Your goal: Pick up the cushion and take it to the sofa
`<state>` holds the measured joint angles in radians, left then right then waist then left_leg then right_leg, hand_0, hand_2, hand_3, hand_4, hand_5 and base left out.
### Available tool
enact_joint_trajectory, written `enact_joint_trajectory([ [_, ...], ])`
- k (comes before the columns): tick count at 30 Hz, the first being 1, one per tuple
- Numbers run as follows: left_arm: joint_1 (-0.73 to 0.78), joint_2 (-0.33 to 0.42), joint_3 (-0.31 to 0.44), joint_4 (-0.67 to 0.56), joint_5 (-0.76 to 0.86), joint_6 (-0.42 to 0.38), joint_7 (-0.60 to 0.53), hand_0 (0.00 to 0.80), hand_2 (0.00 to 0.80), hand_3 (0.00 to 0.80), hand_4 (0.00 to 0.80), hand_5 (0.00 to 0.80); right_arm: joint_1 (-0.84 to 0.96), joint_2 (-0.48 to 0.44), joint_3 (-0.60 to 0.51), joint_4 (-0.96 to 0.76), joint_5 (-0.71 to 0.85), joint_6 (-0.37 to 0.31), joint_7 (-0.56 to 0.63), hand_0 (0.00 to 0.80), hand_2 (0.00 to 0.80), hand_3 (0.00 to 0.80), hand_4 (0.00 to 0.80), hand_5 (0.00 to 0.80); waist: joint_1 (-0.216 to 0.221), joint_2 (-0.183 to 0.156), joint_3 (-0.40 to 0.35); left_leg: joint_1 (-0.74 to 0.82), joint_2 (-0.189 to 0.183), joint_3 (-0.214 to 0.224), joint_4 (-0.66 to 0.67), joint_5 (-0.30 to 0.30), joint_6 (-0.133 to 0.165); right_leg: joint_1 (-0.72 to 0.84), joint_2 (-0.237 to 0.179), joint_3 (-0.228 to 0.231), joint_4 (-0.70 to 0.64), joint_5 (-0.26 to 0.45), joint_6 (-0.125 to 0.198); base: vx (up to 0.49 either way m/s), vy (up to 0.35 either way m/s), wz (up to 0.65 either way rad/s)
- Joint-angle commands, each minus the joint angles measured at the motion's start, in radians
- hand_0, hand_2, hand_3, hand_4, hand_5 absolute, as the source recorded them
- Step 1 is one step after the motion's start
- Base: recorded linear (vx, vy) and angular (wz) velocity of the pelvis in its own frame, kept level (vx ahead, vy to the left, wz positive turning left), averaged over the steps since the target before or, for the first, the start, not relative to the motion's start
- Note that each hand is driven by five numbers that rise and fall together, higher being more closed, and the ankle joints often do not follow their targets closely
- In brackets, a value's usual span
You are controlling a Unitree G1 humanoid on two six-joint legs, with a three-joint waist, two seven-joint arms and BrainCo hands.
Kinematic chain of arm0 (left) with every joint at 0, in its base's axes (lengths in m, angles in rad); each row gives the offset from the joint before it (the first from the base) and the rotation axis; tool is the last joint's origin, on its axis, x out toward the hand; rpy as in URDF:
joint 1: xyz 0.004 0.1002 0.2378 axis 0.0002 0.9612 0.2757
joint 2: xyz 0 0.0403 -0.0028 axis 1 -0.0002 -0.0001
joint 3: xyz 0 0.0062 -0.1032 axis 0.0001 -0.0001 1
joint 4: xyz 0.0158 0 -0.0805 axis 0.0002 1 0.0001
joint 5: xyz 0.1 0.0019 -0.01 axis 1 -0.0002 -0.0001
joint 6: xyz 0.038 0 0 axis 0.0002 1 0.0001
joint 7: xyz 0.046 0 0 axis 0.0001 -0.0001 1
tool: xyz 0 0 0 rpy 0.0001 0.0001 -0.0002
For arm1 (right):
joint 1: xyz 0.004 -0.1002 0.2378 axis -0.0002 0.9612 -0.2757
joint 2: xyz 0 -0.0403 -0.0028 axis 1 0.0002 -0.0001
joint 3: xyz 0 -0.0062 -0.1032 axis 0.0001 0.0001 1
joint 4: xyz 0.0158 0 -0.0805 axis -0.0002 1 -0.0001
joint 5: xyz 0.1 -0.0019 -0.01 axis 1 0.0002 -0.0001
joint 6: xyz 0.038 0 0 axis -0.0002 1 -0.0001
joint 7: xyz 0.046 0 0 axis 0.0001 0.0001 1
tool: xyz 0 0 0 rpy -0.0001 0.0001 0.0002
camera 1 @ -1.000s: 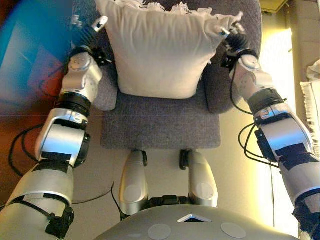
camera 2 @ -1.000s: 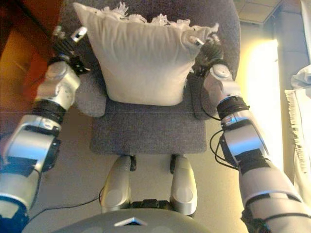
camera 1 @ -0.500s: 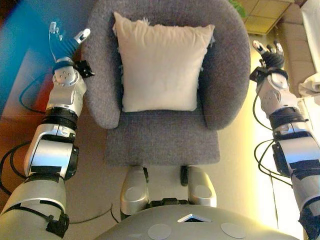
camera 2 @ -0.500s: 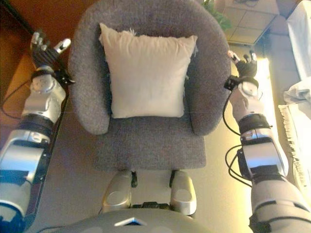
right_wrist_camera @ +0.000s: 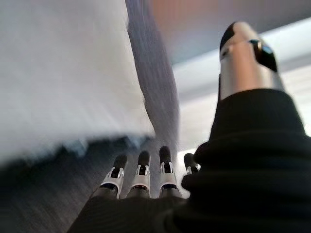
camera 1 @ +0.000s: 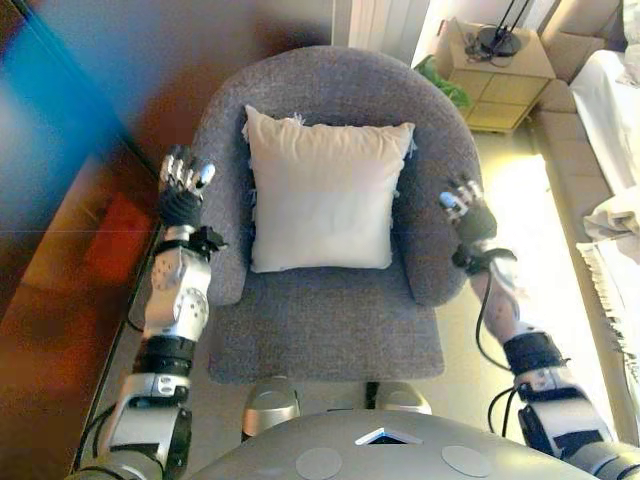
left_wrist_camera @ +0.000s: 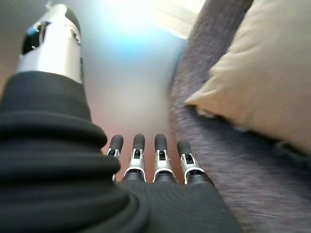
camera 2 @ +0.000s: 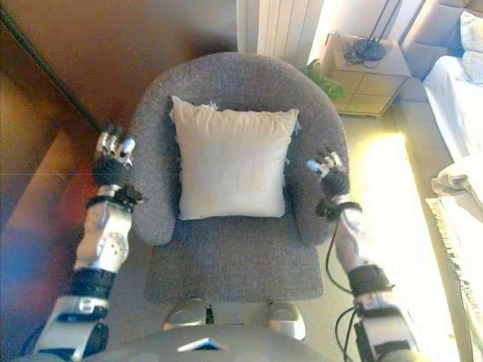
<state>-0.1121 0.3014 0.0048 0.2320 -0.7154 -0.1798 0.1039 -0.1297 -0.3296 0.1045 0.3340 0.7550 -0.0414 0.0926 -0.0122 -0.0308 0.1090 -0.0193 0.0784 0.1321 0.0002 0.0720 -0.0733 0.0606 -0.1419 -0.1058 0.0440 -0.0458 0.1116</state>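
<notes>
The cream cushion (camera 1: pixel 325 190) leans upright against the back of the grey armchair (camera 1: pixel 330 320), resting on its seat. My left hand (camera 1: pixel 183 195) hovers outside the chair's left armrest, fingers (left_wrist_camera: pixel 146 153) straight and holding nothing. On the other side, above the right armrest, my right hand (camera 1: pixel 468 212) is also open and empty. Neither hand touches the cushion. The left wrist view shows a cushion corner (left_wrist_camera: pixel 262 82) past the fingers; the right wrist view shows the cushion's side (right_wrist_camera: pixel 63 73) beyond its fingers (right_wrist_camera: pixel 141 174).
A dark wooden wall or cabinet (camera 1: pixel 70 200) runs close along the left. A small bedside table (camera 1: pixel 497 60) with a green plant (camera 1: pixel 440 82) beside it stands at the back right. White bedding (camera 1: pixel 610 100) and a fringed cloth (camera 1: pixel 615 260) lie at the right.
Both hands have let go of the cushion's top corners and drawn back to the armrests. The cushion has settled against the chair back. The camera has pulled back, showing more of the room.
</notes>
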Motion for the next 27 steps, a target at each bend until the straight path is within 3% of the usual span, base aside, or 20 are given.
enact_joint_trajectory([
  [1, 0.057, 0.008, 0.005, -0.059, -0.066, -0.013, -0.099, 0.000, 0.000, 0.000, 0.000, 0.000, 0.051, 0.032, 0.019, -0.086, 0.040, -0.059, 0.080, 0.000, 0.000, 0.000, 0.000, 0.000, -0.003, -0.001, -0.055, 0.009, 0.035, 0.012, 0.068, -0.051, -0.018, -0.037, -0.024, -0.001, -0.005, 0.071, 0.026, 0.000, 0.000, 0.00],
  [7, 0.192, 0.013, -0.022, -0.103, -0.103, 0.028, -0.182, 0.000, 0.000, 0.000, 0.000, 0.000, 0.157, 0.076, 0.064, -0.099, 0.137, 0.031, 0.224, 0.000, 0.000, 0.000, 0.000, 0.000, 0.002, 0.009, -0.052, 0.016, 0.029, 0.012, 0.039, -0.037, -0.009, -0.035, -0.008, -0.026, -0.019, 0.079, 0.014, -0.062, -0.011, 0.00],
  [11, 0.228, 0.021, -0.061, -0.102, -0.114, 0.057, -0.203, 0.000, 0.000, 0.000, 0.000, 0.000, 0.167, 0.074, 0.094, -0.081, 0.161, -0.031, 0.197, 0.000, 0.000, 0.000, 0.000, 0.000, 0.012, 0.018, -0.039, 0.006, 0.023, 0.006, 0.028, -0.030, -0.008, -0.041, -0.005, -0.045, -0.027, 0.084, 0.009, -0.100, 0.017, 0.04],
  [16, 0.261, 0.028, -0.137, -0.099, -0.062, 0.060, -0.223, 0.000, 0.000, 0.000, 0.000, 0.000, 0.186, 0.082, 0.115, -0.070, 0.154, -0.043, 0.138, 0.000, 0.000, 0.000, 0.000, 0.000, 0.009, 0.029, -0.029, 0.002, 0.015, 0.003, 0.012, -0.027, 0.000, -0.050, -0.001, -0.048, -0.034, 0.087, 0.008, -0.071, 0.029, 0.01],
  [19, 0.263, 0.029, -0.168, -0.102, -0.141, 0.065, -0.268, 0.000, 0.000, 0.000, 0.000, 0.000, 0.195, 0.081, 0.145, -0.063, 0.138, -0.058, 0.147, 0.000, 0.000, 0.000, 0.000, 0.000, 0.002, 0.034, -0.022, -0.003, 0.013, 0.010, 0.020, -0.031, 0.004, -0.059, -0.002, -0.043, -0.026, 0.086, 0.009, -0.046, 0.037, 0.00],
  [27, 0.247, 0.047, -0.198, -0.109, -0.142, 0.050, -0.274, 0.000, 0.000, 0.000, 0.000, 0.000, 0.168, 0.057, 0.172, -0.074, 0.153, -0.030, 0.202, 0.000, 0.000, 0.000, 0.000, 0.000, 0.005, 0.029, -0.025, 0.010, 0.009, 0.015, 0.016, -0.040, 0.007, -0.042, -0.006, -0.045, -0.039, 0.087, 0.013, -0.004, 0.004, 0.00],
])
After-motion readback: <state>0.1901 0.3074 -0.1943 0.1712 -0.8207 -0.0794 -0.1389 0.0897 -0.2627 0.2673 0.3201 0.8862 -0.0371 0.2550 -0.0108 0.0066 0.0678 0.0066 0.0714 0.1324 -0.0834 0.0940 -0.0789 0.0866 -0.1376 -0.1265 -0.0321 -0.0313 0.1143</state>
